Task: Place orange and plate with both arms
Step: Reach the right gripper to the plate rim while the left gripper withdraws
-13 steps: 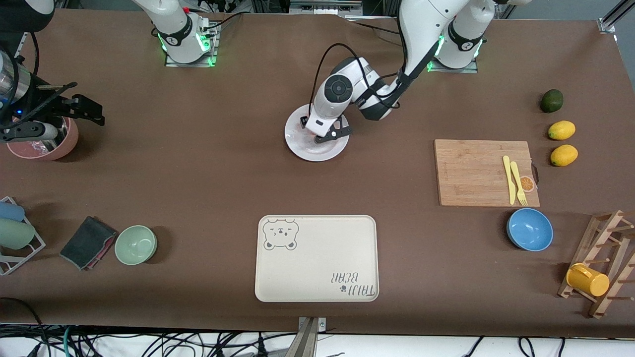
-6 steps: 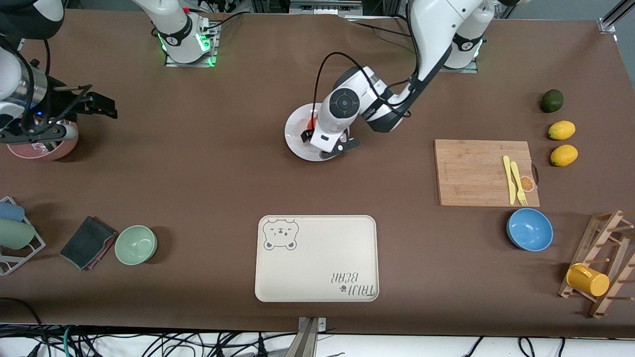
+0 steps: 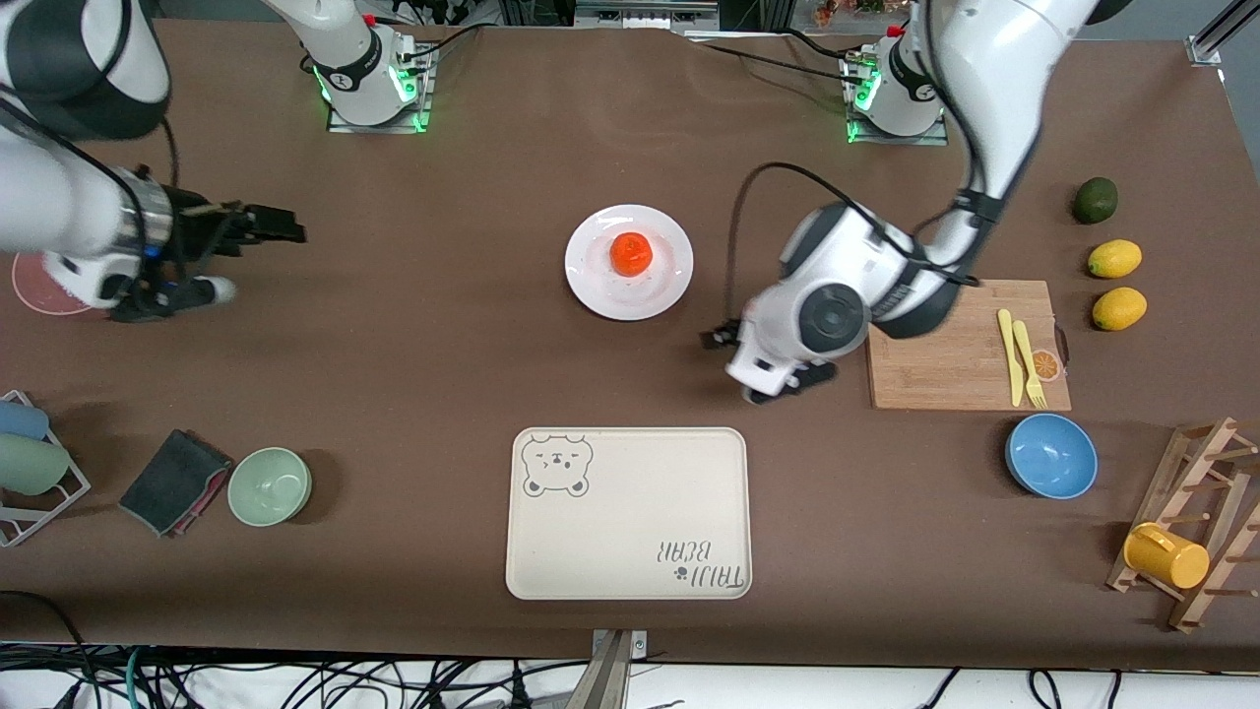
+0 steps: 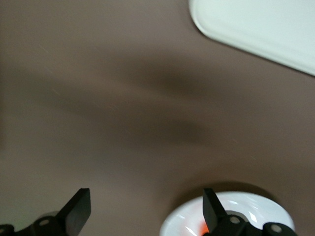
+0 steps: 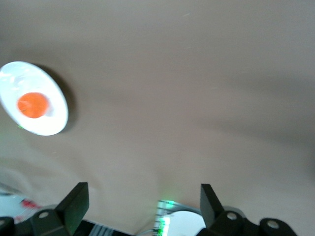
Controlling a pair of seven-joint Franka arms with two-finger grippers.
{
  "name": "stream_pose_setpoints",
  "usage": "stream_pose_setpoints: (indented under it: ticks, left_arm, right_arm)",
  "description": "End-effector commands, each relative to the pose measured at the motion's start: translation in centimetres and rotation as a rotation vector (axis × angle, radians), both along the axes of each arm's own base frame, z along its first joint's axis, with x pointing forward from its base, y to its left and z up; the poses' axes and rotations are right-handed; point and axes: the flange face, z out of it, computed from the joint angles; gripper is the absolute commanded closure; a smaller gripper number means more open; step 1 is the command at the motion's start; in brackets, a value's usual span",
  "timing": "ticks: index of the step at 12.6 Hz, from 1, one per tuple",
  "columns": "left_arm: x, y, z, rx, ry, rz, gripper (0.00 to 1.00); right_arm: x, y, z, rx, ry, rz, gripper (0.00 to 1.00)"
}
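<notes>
A small, round, bright orange-red mandarin-like orange sits on a round, plain white glossy plate with a wide rim, resting near the plate's middle. The plate lies flat on the brown table, between the two arms' ends but much closer to the left one, and farther from the front camera than the cream bear-print tray. Both wrist views show fruit on plate.
</notes>
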Motion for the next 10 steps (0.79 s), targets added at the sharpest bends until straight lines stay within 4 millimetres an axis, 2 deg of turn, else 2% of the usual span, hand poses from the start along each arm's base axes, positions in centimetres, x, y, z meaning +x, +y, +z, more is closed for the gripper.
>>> stream_pose_setpoints:
  ticks: [1, 2, 3, 6, 8, 10]
  left_arm:
    - [2.3, 4.9, 2.0, 0.050, -0.011, -0.082, 0.00]
    - [3.0, 7.1, 2.4, 0.045, 0.004, -0.086, 0.00]
    - [3.9, 9.0, 3.2, 0.033, -0.001, -0.103, 0.00]
    - [6.0, 15.7, 4.5, 0.001, -0.018, -0.095, 0.00]
    - [6.2, 16.8, 6.1, 0.011, -0.046, -0.096, 0.00]
    - [5.9, 16.9, 8.1, 0.056, -0.073, -0.119, 0.00]
  right_arm:
    - [0.1, 2.7, -3.8, 0.122, 0.004, -0.040, 0.00]
    - [0.0, 3.3, -5.2, 0.177, 0.019, -0.042, 0.00]
    - [-0.5, 5.2, -7.8, 0.263, 0.041, -0.022, 0.00]
    - [-2.3, 9.3, -13.3, 0.417, -0.032, -0.081, 0.00]
    - [-4.4, 11.2, -16.6, 0.586, -0.031, -0.153, 0.00]
    - [-6.1, 12.6, -20.2, 0.642, -0.079, -0.133, 0.00]
